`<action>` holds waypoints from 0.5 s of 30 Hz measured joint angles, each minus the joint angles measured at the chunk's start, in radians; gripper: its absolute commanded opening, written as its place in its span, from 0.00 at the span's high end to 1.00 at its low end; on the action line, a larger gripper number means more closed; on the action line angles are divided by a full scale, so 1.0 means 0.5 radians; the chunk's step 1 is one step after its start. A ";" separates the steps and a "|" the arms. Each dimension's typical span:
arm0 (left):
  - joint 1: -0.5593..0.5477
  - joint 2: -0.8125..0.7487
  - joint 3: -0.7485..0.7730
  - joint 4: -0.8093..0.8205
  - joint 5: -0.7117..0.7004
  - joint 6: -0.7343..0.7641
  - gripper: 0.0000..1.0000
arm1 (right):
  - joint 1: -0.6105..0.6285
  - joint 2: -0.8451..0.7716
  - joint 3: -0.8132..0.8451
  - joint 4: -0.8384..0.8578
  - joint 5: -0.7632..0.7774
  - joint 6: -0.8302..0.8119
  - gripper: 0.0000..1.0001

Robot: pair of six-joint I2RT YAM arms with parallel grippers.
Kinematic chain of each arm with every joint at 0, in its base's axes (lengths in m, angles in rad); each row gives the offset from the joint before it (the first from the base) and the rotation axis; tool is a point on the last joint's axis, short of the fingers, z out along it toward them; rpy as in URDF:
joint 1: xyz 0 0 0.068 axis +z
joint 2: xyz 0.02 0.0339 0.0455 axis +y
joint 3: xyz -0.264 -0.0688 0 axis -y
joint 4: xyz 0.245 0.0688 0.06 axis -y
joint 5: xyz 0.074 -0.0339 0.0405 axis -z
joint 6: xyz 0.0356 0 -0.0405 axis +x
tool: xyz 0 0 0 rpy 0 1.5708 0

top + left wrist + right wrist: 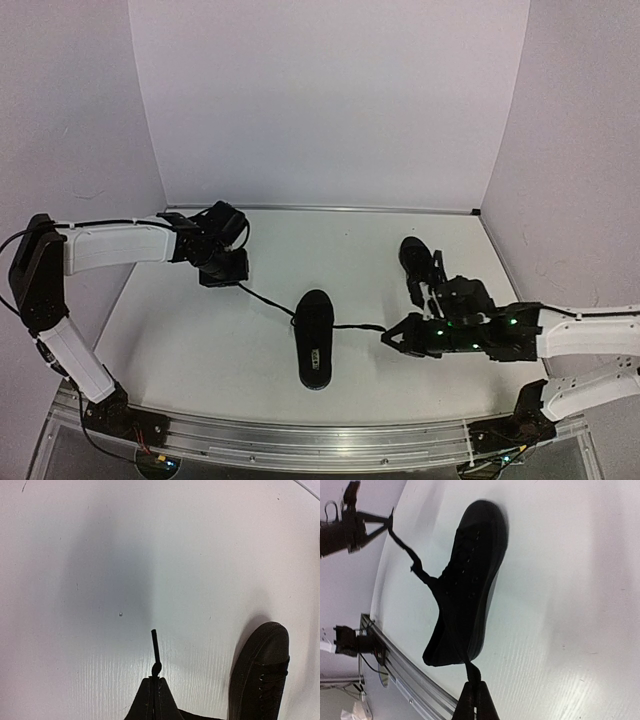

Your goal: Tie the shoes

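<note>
Lying sole-down near the middle of the white bench [190, 345], a small all-black low lace-up shoe [315, 340] points its rounded toe away from the arm bases, its opening towards the near edge. Two thin black lace ends leave it on opposite sides. One lace [268, 300] runs up and to the left in a nearly straight line to the left jaws. The other lace [360, 327] runs almost level to the right, to the right jaws.

The left jaws are pressed together on their lace. In the left wrist view a short stub of it pokes out past the closed tips, and the shoe's toe cap shows off to the lower right. The right jaws are likewise pinched tight on their lace. In the right wrist view they grip it just beside the shoe, and the shoe's eyelets and dark sole edge fill the middle of the frame.

A second small black lace-up shoe [413, 257] sits further back on the right, well apart from the first and close against the white-and-black right arm [560, 335]. I cannot tell whether the two touch. The white-and-black left arm [110, 245] reaches in from the left side. A silver metal rail [320, 440] carrying both bases runs along the near edge, and plain white walls [330, 100] enclose the bench.
</note>
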 measured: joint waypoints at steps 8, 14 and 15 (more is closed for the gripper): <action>0.029 -0.112 -0.025 0.031 -0.007 0.000 1.00 | -0.002 -0.620 -0.154 -0.342 0.449 0.470 1.00; 0.055 -0.183 -0.210 0.083 -0.008 -0.070 1.00 | -0.002 -0.827 -0.326 -0.559 0.608 0.839 1.00; 0.064 -0.194 -0.247 0.089 -0.007 -0.089 1.00 | -0.002 -0.857 -0.343 -0.601 0.638 0.903 1.00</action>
